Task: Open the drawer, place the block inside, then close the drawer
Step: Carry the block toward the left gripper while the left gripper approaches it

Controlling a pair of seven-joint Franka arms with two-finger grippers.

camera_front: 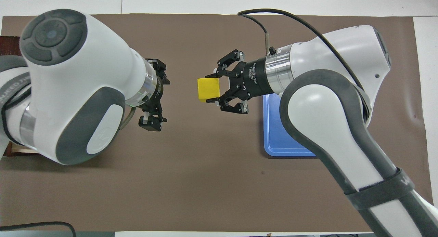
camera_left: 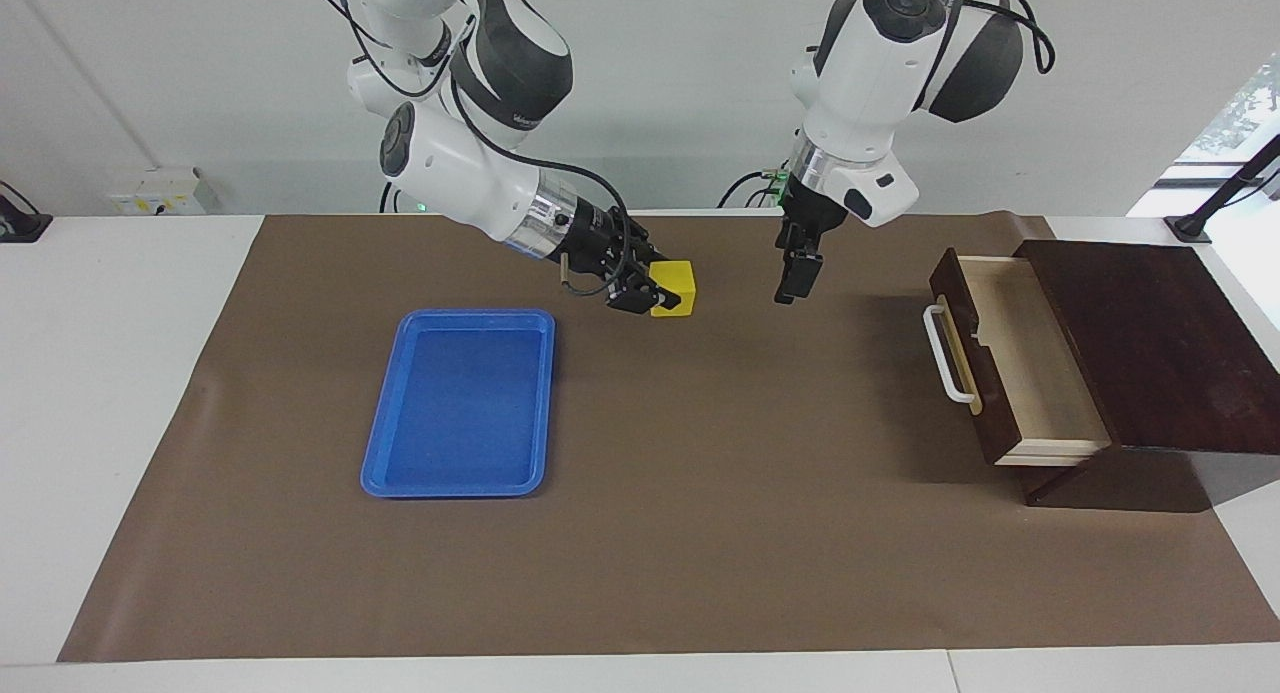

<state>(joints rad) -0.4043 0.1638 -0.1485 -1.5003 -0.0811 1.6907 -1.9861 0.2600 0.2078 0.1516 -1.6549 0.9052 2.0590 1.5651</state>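
Observation:
The yellow block [camera_left: 674, 301] is held in the air by my right gripper [camera_left: 655, 295], which is shut on it over the mat beside the blue tray's corner farthest from the robots. It also shows in the overhead view [camera_front: 207, 88], with the right gripper [camera_front: 209, 88] around it. My left gripper [camera_left: 792, 273] is open and empty, over the bare mat between the block and the drawer; in the overhead view [camera_front: 155, 93] its jaws stand wide apart, facing the block. The drawer [camera_left: 1030, 358] is pulled open, its pale inside empty, with the white handle [camera_left: 947, 355] in front.
The blue tray [camera_left: 378, 451] lies empty toward the right arm's end of the table. The dark wooden box [camera_left: 1150, 333] stands at the left arm's end. The left arm hides most of the box and drawer in the overhead view.

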